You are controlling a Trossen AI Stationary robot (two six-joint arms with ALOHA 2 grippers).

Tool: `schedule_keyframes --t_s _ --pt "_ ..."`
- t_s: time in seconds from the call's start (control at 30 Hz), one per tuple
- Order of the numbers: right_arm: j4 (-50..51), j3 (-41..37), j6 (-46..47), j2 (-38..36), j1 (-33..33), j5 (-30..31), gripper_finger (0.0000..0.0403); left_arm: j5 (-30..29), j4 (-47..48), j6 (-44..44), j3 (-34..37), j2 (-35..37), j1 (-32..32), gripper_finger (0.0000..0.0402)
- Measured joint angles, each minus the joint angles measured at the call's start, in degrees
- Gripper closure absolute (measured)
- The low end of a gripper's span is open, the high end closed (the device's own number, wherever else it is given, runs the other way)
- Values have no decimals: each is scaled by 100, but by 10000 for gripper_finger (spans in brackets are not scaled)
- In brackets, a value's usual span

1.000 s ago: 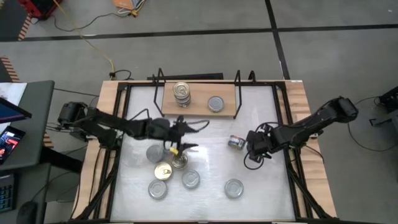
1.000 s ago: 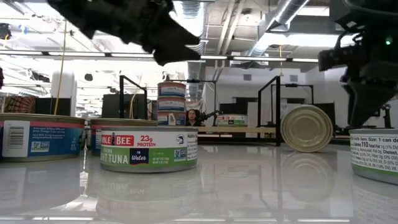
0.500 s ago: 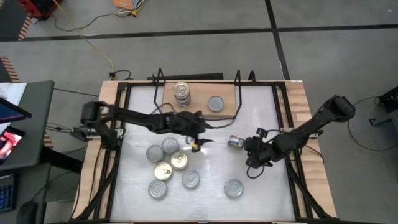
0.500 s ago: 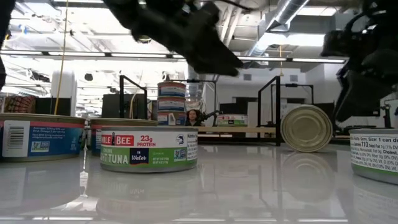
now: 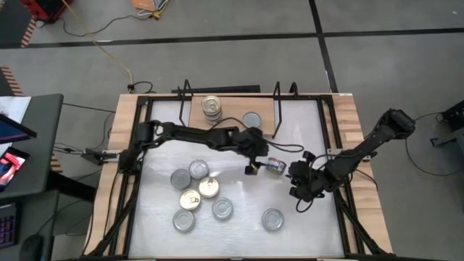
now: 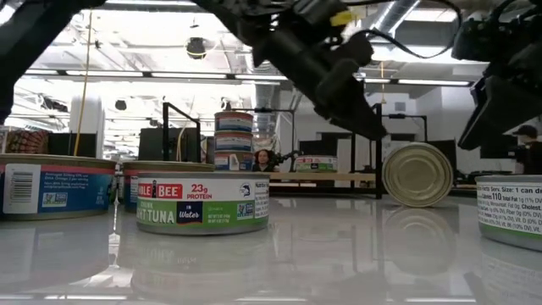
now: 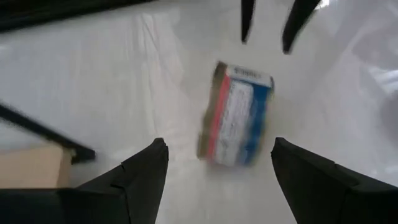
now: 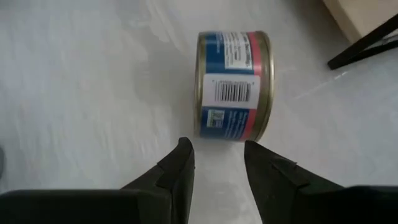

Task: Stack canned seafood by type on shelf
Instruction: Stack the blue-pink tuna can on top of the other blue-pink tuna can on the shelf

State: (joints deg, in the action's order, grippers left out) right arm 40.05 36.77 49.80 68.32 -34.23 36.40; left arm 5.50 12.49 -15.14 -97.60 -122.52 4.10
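A blue-and-red labelled can point(image 5: 275, 165) lies on its curved side wall on the white table, right of centre, one round end point(image 6: 417, 174) facing the near edge. My left gripper point(image 5: 256, 166) hovers just left of it, open, with the can point(image 7: 236, 115) ahead of its fingers. Just right of the can, my right gripper point(image 5: 296, 175) is open too, and the can point(image 8: 233, 85) lies beyond its fingertips. Neither gripper touches it. The wooden shelf point(image 5: 230, 122) at the far side carries a stack of cans point(image 5: 211, 106) and one single can point(image 5: 251, 119).
Several loose cans stand upright in a cluster near the table's near-left, around point(image 5: 198, 190), and one more can point(image 5: 272, 218) stands nearer the right. Black wire frames point(image 5: 276, 109) rise at the shelf's ends. The two grippers face each other closely across the tipped can.
My left gripper has swept from above the cluster of loose cans toward the table's right, the arm stretching out, and now hovers beside the tipped can. My right gripper has drawn back slightly toward the near edge and turned. The can has stayed where it was.
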Motion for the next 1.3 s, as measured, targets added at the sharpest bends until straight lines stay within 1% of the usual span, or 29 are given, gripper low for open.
schedule_keyframes --t_s 0.07,0.13,0.23,0.43,0.53,0.6,0.7,0.77,0.83,0.93,1.0,1.03,1.1,1.2,1.3 --pt "9 0 130 -2 -46 2 234 2 445 -148 -351 -193 -5 118" --pt "39 0 198 1 -104 -4 234 0 558 -225 -627 -372 -13 111" --pt "121 0 439 -2 -243 -26 234 21 602 -311 -811 -547 -28 97" --pt "460 0 1164 -2 -593 -214 234 42 580 -584 -864 -610 -50 73" --pt "484 0 1188 -2 -674 -211 234 288 539 -635 -866 -610 -69 65" --pt "473 0 1170 -2 -658 -207 234 348 426 -700 -866 -610 -110 62" --pt "490 0 1137 -3 -624 -185 234 310 9 -830 -885 -757 -177 60" --pt "490 0 1131 -5 -608 -178 234 266 8 -857 -859 -833 -198 60" --pt "491 0 1129 -5 -610 -177 234 202 -222 -856 -870 -995 -195 60" --pt "451 0 1130 -9 -628 -172 234 16 17 -819 -853 -1010 -190 62" --pt "453 0 1123 -7 -628 -175 234 2 -42 -828 -879 -1058 -186 70" --pt "456 0 1123 -8 -628 -172 234 0 71 -825 -874 -1049 -186 77" --pt "478 0 1109 -9 -624 -172 234 -2 106 -840 -863 -1071 -193 98" --pt "466 0 1039 -9 -624 -159 234 -13 169 -858 -864 -1072 -231 143" --pt "454 0 1002 -9 -624 -152 234 -3 300 -806 -864 -1031 -260 199"
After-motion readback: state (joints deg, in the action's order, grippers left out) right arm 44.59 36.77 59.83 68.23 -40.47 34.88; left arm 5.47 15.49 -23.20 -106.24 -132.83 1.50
